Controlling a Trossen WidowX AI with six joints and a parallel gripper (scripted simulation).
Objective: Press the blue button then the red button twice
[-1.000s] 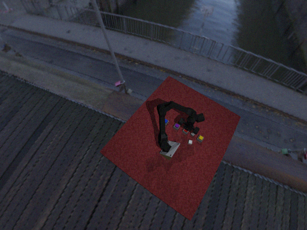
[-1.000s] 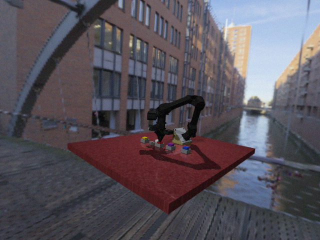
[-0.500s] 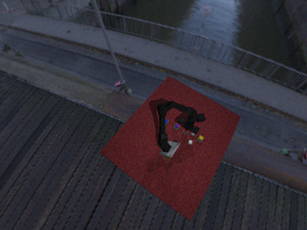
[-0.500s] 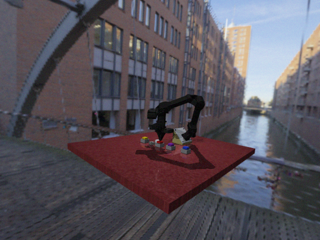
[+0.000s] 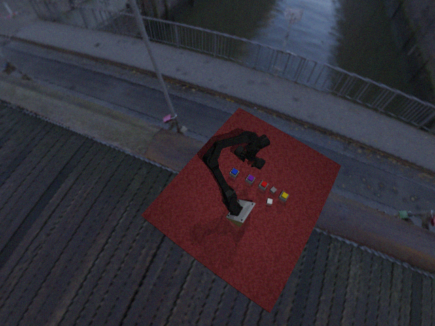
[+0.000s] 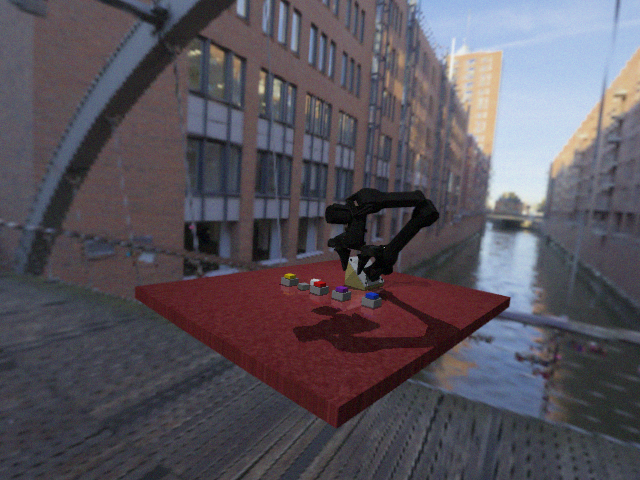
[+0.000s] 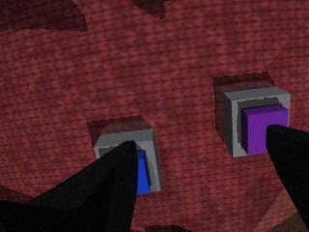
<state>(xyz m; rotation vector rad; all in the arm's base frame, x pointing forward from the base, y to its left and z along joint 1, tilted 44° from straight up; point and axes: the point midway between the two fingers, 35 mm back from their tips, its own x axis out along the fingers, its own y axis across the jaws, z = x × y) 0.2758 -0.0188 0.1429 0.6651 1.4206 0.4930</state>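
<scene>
The gripper point(image 5: 251, 160) hung raised above the red mat point(image 6: 248, 320) with its jaws parted and nothing between them, beyond the blue button point(image 7: 143, 173) and the purple button point(image 7: 263, 130). The red button point(image 5: 264, 184) lay farther along the row, past the purple one, toward the yellow button point(image 5: 285, 195). Just beyond it sat the grey block point(image 5: 273, 189) and white block point(image 5: 269, 201), both to be avoided.

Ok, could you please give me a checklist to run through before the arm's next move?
1. Gripper open, holding nothing: ok.
2. Gripper raised off the blue button and purple button: ok.
3. Red button uncovered and reachable: ok.
4. Gray block and white block apart from the arm: ok.
5. Yellow button untouched: ok.
6. Which presses are already done: cannot tell.
</scene>
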